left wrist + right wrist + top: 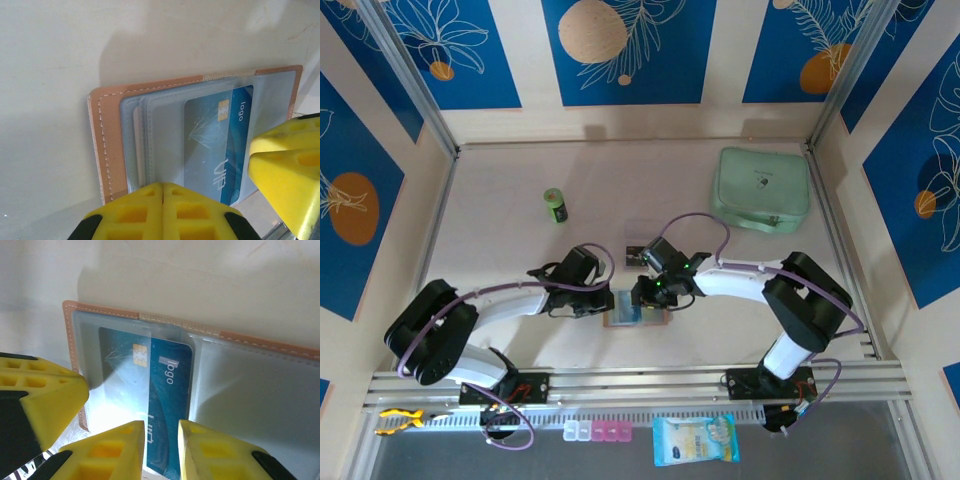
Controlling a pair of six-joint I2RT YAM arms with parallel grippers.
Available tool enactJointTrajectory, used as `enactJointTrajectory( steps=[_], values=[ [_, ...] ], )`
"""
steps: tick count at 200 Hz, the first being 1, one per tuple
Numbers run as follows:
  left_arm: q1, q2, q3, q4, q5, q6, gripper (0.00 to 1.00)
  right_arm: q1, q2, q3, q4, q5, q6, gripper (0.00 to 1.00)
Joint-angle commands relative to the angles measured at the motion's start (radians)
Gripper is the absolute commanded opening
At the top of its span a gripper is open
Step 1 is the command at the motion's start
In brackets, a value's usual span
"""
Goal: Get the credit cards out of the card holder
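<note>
Card holder (635,312) lies open on the table (520,250), near its front edge. A blue card (160,385) sits partly out of its clear pocket. The left gripper (162,192), fingers pressed together, seems to be pinning the holder steady. The right gripper (161,432), fingers slightly apart, straddles the card's near end, apparently lined up for the pull.

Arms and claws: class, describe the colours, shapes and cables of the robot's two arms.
The left arm and right arm have white links, bulky black joints and looping purple cables. The left claw and right claw are blocky and yellow with square recesses.
</note>
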Motion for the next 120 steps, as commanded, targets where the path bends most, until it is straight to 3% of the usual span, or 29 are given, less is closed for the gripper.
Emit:
enactJointTrajectory(
  steps=[1,120],
  values=[
    [-0.006,-0.026,0.035,-0.023,-0.005,0.017,0.06,0.008,-0.037,0.026,-0.031,0.017,-0.011,0.25],
    [-0.032,0.052,0.034,0.044,0.027,-0.005,0.05,0.004,-0.044,0.01,-0.002,-0.003,-0.004,0.26]
  ],
)
